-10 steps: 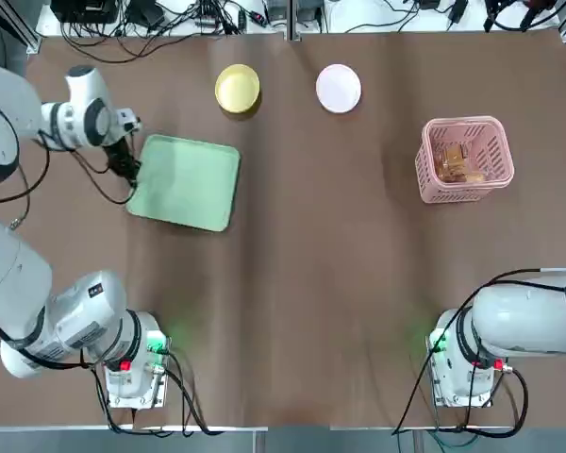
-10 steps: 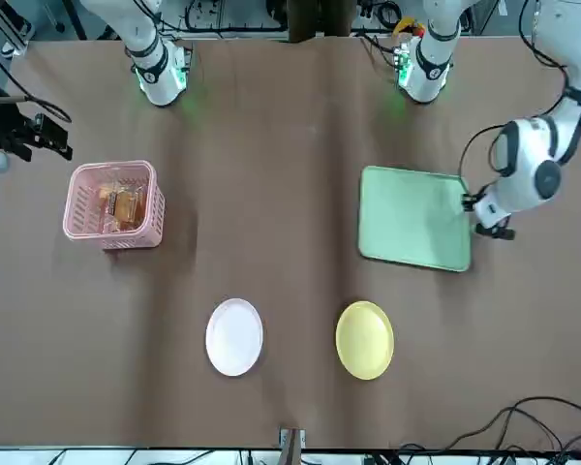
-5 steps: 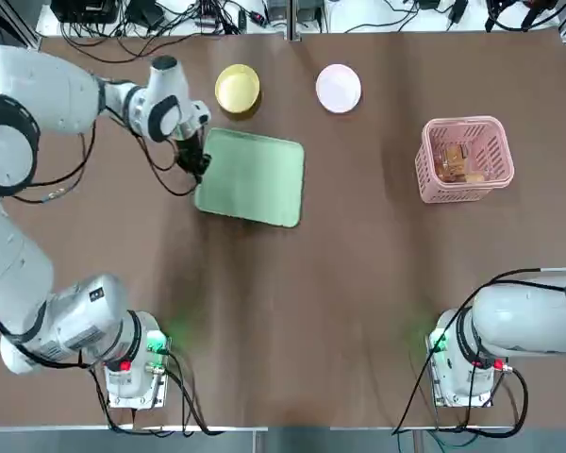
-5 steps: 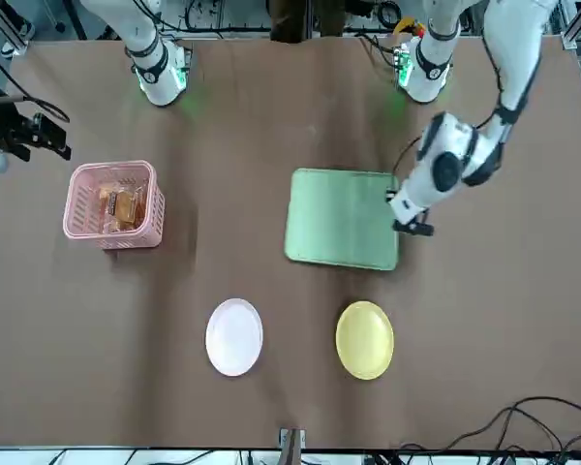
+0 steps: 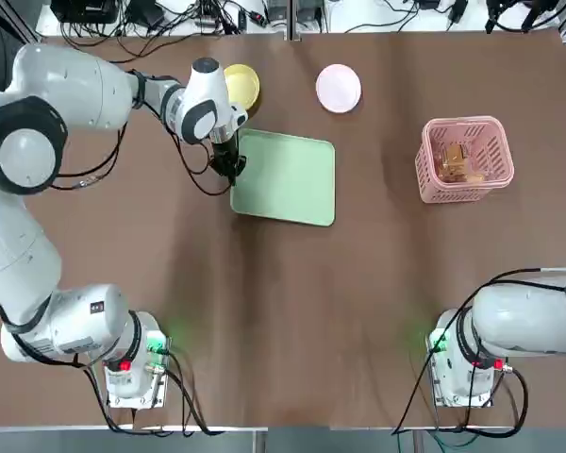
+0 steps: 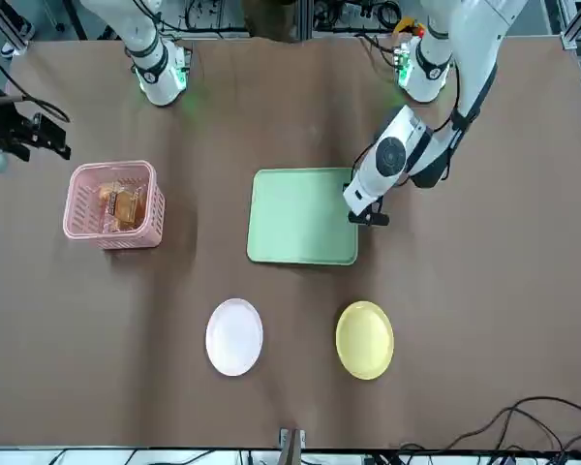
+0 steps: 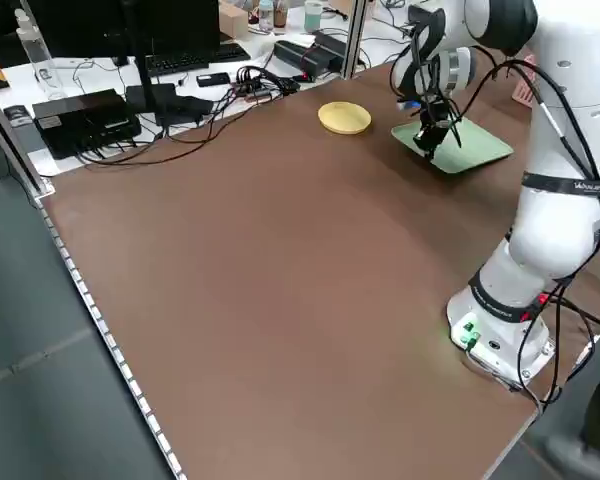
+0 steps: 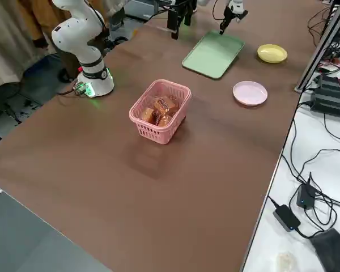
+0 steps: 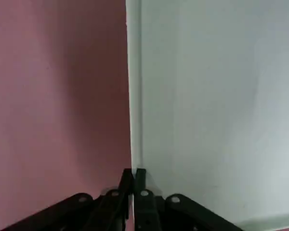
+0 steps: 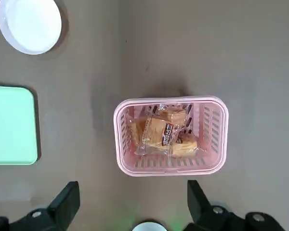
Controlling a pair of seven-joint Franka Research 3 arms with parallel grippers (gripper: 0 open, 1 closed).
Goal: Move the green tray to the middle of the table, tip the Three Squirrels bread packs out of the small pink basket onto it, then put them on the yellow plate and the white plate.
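Note:
The green tray (image 5: 288,177) lies with its left rim slightly raised near the table's middle, just in front of the yellow plate (image 5: 244,85). My left gripper (image 5: 228,162) is shut on the tray's left rim; in the left wrist view its fingertips (image 9: 139,176) pinch that thin edge. The small pink basket (image 5: 464,159) stands upright at the right with the Three Squirrels bread packs (image 10: 164,132) inside. The white plate (image 5: 339,88) sits at the back, right of the yellow one. My right gripper (image 10: 132,211) hangs open high above the basket, holding nothing.
Both arm bases (image 5: 132,363) stand at the near edge of the table (image 5: 292,311). Cables and electronics (image 5: 160,14) lie beyond the far edge. The left arm's wrist overlaps part of the yellow plate in the top view.
The left gripper has slid the green tray rightward, from the table's left side to near its middle. Basket, plates and right arm have not moved.

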